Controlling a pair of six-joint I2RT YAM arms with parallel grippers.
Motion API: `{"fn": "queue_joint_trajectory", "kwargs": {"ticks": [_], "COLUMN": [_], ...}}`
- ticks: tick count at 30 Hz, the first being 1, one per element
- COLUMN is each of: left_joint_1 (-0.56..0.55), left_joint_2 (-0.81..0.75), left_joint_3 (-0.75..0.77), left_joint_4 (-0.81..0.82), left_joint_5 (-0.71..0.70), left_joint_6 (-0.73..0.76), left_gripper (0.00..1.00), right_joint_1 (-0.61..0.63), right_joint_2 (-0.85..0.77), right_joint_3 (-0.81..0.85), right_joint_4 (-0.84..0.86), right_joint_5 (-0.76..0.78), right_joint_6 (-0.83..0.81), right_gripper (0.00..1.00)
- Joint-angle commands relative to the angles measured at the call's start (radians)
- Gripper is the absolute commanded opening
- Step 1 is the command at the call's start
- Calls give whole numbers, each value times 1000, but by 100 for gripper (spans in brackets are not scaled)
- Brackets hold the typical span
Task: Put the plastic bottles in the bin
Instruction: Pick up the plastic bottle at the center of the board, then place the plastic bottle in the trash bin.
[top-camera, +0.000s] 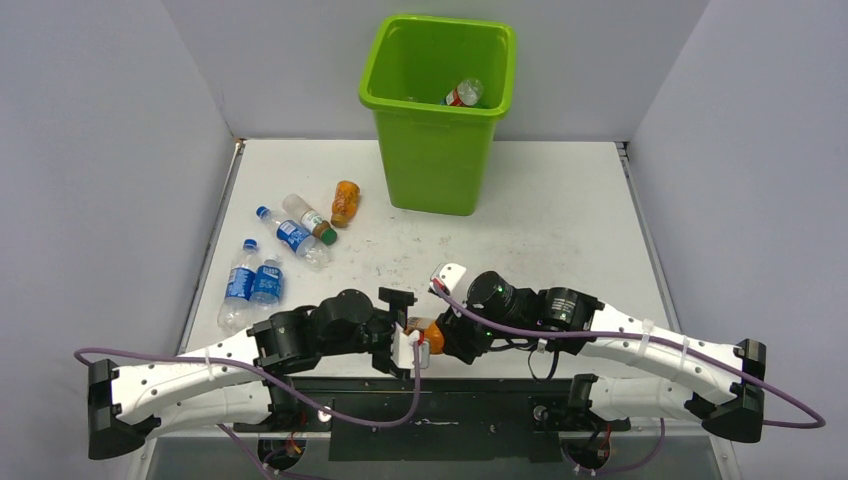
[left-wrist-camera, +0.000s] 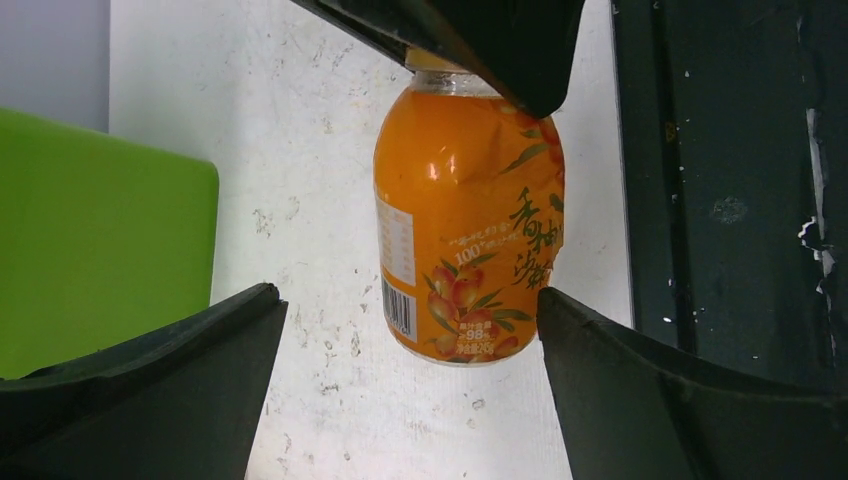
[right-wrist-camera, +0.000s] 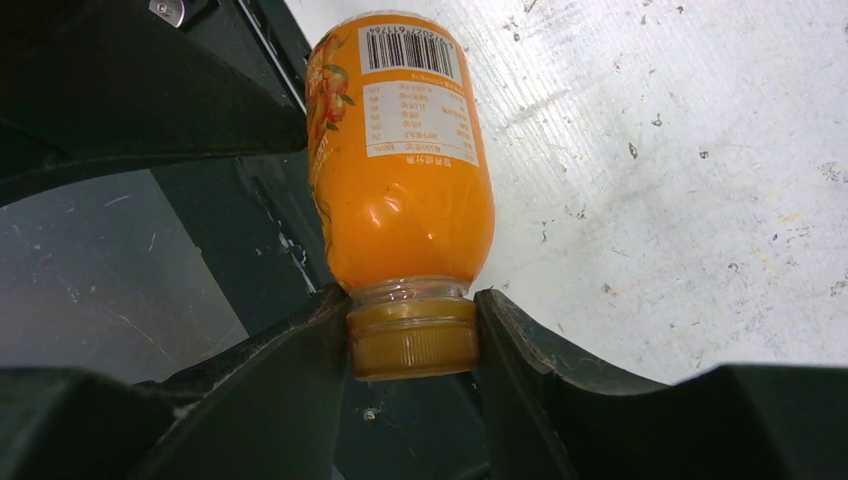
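The right claw (right-wrist-camera: 412, 340) is clamped on the cap of an orange bottle (right-wrist-camera: 405, 170) at the table's (top-camera: 560, 210) near edge. The left claw (left-wrist-camera: 408, 298) stands apart, its fingers on either side of that bottle's base. The bin (top-camera: 430, 150) stands at 12 o'clock with one bottle (top-camera: 465, 93) inside. Five loose bottles (top-camera: 290, 236) lie on the table at 10 o'clock.

Lab test cell — grey panel walls (top-camera: 100, 150) around a scuffed table (top-camera: 560, 220).
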Motion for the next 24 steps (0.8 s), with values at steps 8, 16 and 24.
{"fn": "queue_joint_trajectory", "kwargs": {"ticks": [8,16,24], "left_joint_1": [-42,-43,-52], "left_joint_2": [21,63,130], "left_joint_3": [94,107,105], "left_joint_4": [24,22,5], "left_joint_5": [9,-1,-63], "left_joint_6": [-89,-145,-147], "left_gripper": [98,99,83], "right_joint_1": [1,2,4], "right_joint_2": [-11,-22,-36], "right_joint_3": [81,99,120], "right_joint_4": [36,82,84], "right_joint_5": [69,49,54], "right_joint_6": [-11,0,8], "right_gripper": [5,5,5]}}
